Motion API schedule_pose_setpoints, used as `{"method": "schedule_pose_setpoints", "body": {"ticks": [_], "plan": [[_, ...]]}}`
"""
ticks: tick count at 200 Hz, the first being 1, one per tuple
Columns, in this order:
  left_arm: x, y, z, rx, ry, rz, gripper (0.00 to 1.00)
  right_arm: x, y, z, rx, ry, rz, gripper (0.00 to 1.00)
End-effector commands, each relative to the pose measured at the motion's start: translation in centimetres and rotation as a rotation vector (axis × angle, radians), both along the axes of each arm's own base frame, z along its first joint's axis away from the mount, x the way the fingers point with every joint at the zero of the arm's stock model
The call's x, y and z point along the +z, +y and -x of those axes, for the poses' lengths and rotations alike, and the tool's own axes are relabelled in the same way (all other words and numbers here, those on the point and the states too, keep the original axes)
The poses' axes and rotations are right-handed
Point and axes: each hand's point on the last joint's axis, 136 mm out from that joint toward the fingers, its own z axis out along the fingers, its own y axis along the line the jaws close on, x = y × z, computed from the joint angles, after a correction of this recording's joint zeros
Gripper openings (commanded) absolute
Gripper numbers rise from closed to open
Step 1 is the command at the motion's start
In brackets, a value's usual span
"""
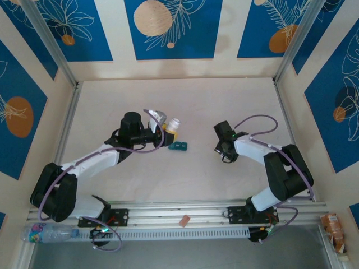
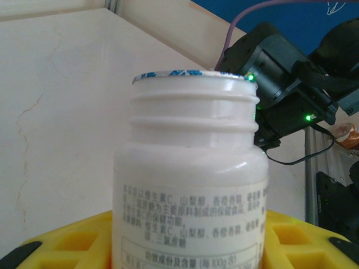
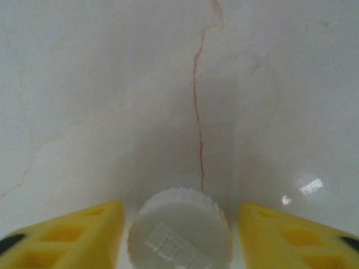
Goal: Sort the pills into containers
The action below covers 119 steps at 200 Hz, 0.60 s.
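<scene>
— Pale table (image 1: 185, 101) under blue panels (image 1: 168, 28): where do we place the containers (image 1: 178, 147)?

— Mid-table, a dark teal strip of three joined compartments. We see it flat on the surface, with its long axis running roughly left to right across the top view.

— And what lies nearest to it?

— Just beside it, on the far side, is the white bottle (image 1: 174, 123). The left gripper (image 1: 168, 130) is clamped on the bottle's body, and the left wrist view shows the threaded neck bare of its cap. The mouth points away from the left arm, towards the right one.

— So which arm do we reckon is nearer?

— The left one, plainly. The strip sits between the two grippers but close under the left, towards the near edge from the bottle's mouth. The right gripper (image 1: 222, 148) stands well apart on the strip's right.

— What is the right one doing?

— Its yellow fingers (image 3: 84, 230) stand apart over the table. The ribbed white cap (image 3: 180, 230) lies between them, with a sliver of gap on either side, so we judge nothing is gripped.

— And the coming move?

— In our judgement it turns on bringing that open mouth back over the compartments, a short swing towards the near edge.
</scene>
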Motion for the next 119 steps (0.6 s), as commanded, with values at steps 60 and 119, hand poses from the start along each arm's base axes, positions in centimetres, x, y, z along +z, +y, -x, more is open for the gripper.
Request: {"method": "schedule_pose_setpoints", "body": {"ticks": [60, 119], "plan": [[0.9, 1.1, 0.5, 0.022, -0.042, -0.004, 0.0, 4.9, 2.4, -2.1, 0.119, -0.143, -0.072, 0.87], [0.3, 1.9, 0.8, 0.041, -0.039, -0.042, 0.0, 8.4, 7.9, -4.0, 0.381, -0.187, -0.27, 0.84]]}}
